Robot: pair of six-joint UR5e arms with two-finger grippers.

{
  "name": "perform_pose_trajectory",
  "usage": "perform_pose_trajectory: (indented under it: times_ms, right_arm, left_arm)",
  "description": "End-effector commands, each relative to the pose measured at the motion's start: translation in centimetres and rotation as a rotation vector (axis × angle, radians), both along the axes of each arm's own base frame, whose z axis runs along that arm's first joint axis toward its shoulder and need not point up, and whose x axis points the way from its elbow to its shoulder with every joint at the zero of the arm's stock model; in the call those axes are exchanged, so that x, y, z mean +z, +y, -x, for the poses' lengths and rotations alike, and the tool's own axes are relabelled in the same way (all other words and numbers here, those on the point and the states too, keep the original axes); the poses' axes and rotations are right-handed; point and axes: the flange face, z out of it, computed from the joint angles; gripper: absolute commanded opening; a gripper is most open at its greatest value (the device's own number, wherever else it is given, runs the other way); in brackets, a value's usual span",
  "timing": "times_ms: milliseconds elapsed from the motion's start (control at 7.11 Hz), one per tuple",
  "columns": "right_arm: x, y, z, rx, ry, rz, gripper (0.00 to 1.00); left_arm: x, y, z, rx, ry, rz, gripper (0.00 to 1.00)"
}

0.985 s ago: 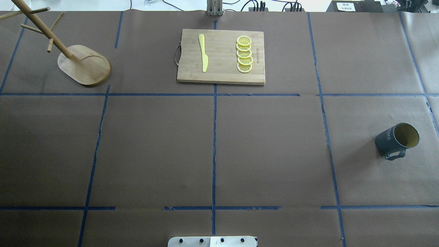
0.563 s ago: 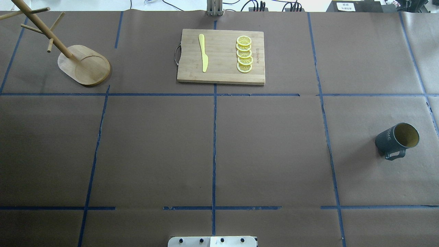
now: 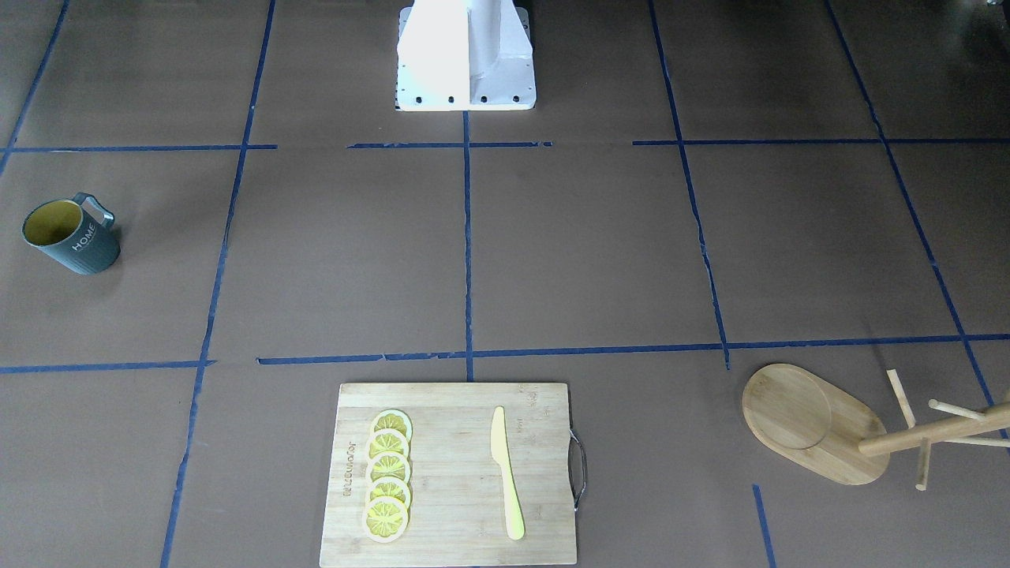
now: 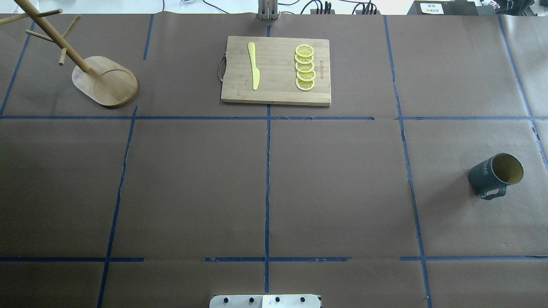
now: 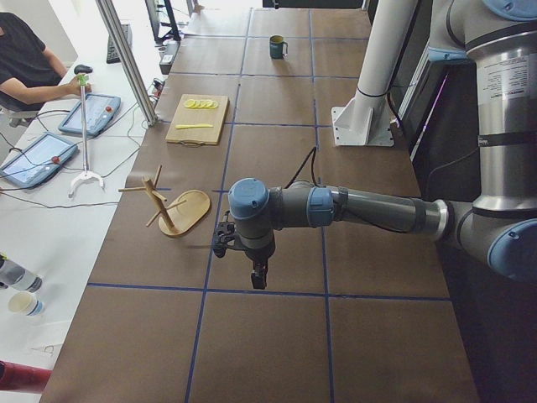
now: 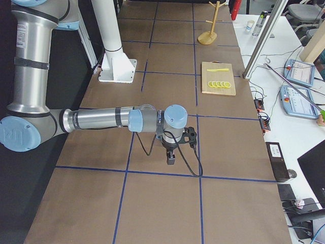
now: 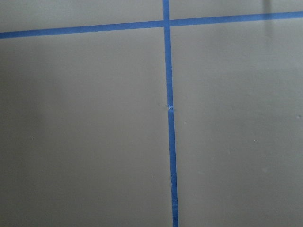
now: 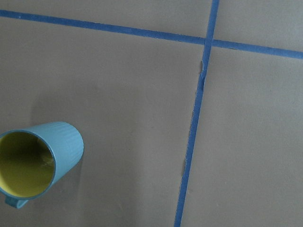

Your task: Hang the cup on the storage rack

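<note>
The cup [image 4: 496, 174], dark blue-grey with a yellow inside and "HOME" lettering, stands upright at the table's right side, handle toward the robot. It also shows in the front view [image 3: 71, 237] and at the lower left of the right wrist view [image 8: 38, 163]. The storage rack [image 4: 105, 81], a wooden mug tree on an oval base, stands at the far left [image 3: 813, 422], with nothing on its pegs. My left gripper [image 5: 258, 275] and right gripper [image 6: 171, 157] show only in the side views, hanging above the table near the robot. I cannot tell whether they are open or shut.
A wooden cutting board [image 4: 276, 70] at the far middle carries a yellow knife [image 4: 253, 66] and several lemon slices [image 4: 305, 67]. The robot's white base [image 3: 465, 55] stands at the near edge. Blue tape lines cross the brown table cover.
</note>
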Motion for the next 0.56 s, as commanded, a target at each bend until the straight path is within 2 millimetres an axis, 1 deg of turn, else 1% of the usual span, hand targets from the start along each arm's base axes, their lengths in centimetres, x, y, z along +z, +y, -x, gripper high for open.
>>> perform_pose_trajectory:
  times_ms: [0, 141, 281, 422]
  right_arm:
    - [-0.1, 0.0, 0.8, 0.003, -0.030, 0.022, 0.99]
    - [-0.6, -0.1, 2.9, 0.011, -0.032, 0.074, 0.99]
    - [-1.2, -0.4, 4.0, 0.028, -0.031, 0.040, 0.99]
    - [-1.1, 0.2, 5.6, 0.076, -0.023, 0.047, 0.98]
  left_arm:
    - [-0.2, 0.0, -0.1, 0.000, 0.004, -0.003, 1.00]
    - [-0.5, -0.1, 0.0, 0.005, 0.005, -0.023, 1.00]
    - [-1.3, -0.2, 0.0, 0.006, 0.006, -0.044, 1.00]
    - [-1.7, -0.2, 0.0, 0.007, 0.006, -0.052, 1.00]
